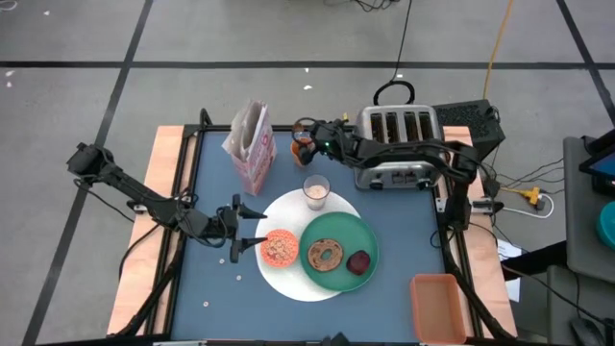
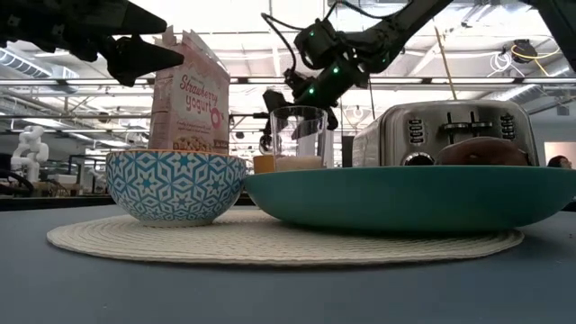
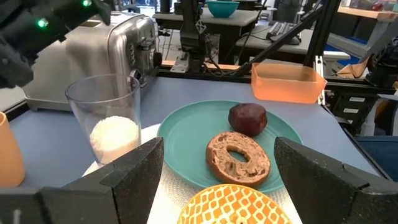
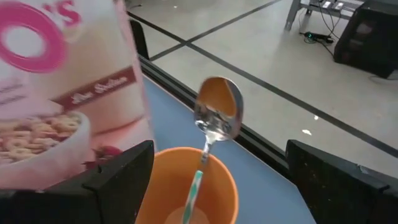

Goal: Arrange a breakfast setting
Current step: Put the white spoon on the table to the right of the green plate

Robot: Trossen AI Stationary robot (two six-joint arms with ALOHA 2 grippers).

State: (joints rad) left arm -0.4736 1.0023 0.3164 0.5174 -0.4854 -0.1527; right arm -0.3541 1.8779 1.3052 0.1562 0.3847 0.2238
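Observation:
The large white round placemat (image 1: 281,281) carries the green plate (image 1: 338,231), which holds the bagel (image 1: 325,254) and the dark-red fruit (image 1: 358,261). It also carries the orange-patterned bowl (image 1: 280,248) and the milk glass (image 1: 316,190). The pink cereal box (image 1: 252,144) stands at the far left. The orange cup (image 4: 189,186) beside it holds the spoon (image 4: 216,115), handle down and bowl end up. My right gripper (image 4: 219,149) is open just above the cup, its fingers on either side of the spoon and clear of it. My left gripper (image 1: 255,227) is open and empty, left of the bowl and raised above it (image 2: 135,54).
The silver four-slot toaster (image 1: 399,144) stands at the far right under my right arm. The orange bin (image 1: 437,306) sits at the near right corner. Bare blue table (image 1: 207,279) lies left of the white placemat, with a few small white bits on it.

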